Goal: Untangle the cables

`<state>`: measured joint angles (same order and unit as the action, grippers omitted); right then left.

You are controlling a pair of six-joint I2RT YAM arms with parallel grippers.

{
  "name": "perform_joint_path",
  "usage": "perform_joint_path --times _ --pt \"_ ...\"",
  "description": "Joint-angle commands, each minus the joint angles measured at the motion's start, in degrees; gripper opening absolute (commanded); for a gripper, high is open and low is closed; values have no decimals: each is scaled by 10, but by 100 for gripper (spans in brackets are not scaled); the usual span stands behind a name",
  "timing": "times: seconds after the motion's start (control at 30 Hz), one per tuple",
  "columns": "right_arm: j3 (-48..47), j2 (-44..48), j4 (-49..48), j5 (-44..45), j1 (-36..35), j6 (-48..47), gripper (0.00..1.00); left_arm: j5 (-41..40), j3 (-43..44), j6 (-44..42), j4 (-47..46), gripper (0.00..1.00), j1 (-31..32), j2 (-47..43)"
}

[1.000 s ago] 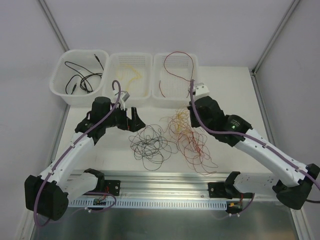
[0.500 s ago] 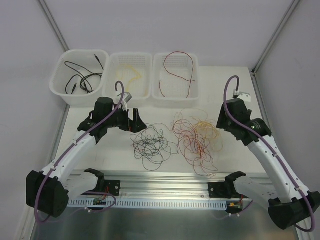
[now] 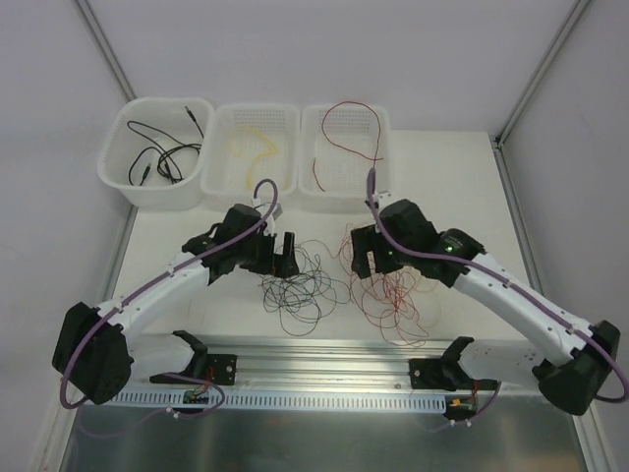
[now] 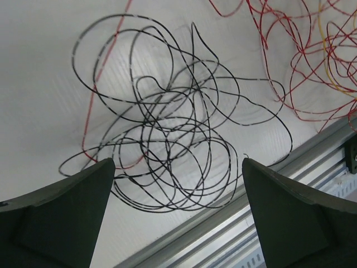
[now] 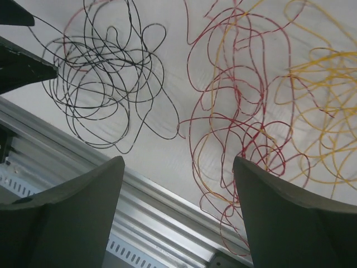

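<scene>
While your left gripper (image 4: pixel 178 163) and right gripper (image 5: pixel 178 160) hover open and empty, a thin red wire (image 4: pixel 92 95) crosses the black wire coil (image 4: pixel 167 137). Pinch both, and knots could tighten.

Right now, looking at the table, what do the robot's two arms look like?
The left arm and right arm match: slim white links joined by chunky black joints, with a purple hose running along each. Their jaws are broad, dark, wedge-shaped blocks.
</scene>
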<state>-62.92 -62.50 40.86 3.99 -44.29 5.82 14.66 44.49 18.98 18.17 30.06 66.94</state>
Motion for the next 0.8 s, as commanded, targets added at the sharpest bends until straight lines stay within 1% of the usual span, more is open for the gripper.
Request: perform_joint_path --times 0.0,0.07,0.1,0.13,0.17,0.23,0.27,0.33,0.37,0.43,0.47,0.53,0.6,0.63,0.67,0.7,0.73,0.77 --pt "34 -56 -48 1 -33 7 84 -117 1 95 36 99 81 -6" --pt "62 -81 -75 18 -33 23 84 -166 10 117 46 99 124 -1" --pt "72 -88 -84 32 -33 30 85 -215 16 130 50 99 141 3" --pt "81 -93 -93 46 -30 35 86 -236 31 134 63 99 173 10" --pt "96 -107 -102 63 -26 46 86 -260 40 141 70 99 184 30" --pt "111 -122 -107 69 -5 58 88 -302 57 141 81 99 199 59" --pt "118 -127 -112 65 4 64 88 -316 71 139 87 99 211 94" --pt "150 -133 -124 55 34 83 89 -348 86 135 94 99 219 134" --pt "161 -131 -139 40 44 88 89 -353 102 134 99 99 226 171" --pt "191 -129 -155 24 74 102 89 -359 124 134 101 99 233 209" --pt "200 -130 -159 15 81 104 89 -362 131 135 102 99 242 243" --pt "218 -129 -170 4 100 108 91 -371 149 139 105 93 250 271" --pt "228 -127 -182 -8 111 110 91 -376 158 142 107 89 259 303" --pt "237 -125 -185 -12 118 112 91 -379 164 143 107 80 260 310" --pt "239 -126 -192 -14 121 112 91 -379 167 144 108 75 262 323" --pt "242 -126 -194 -16 124 112 91 -379 170 144 108 67 264 327" --pt "243 -126 -197 -17 130 112 91 -378 175 142 113 40 264 328" --pt "246 -127 -198 -16 132 111 92 -378 176 141 112 26 266 325"
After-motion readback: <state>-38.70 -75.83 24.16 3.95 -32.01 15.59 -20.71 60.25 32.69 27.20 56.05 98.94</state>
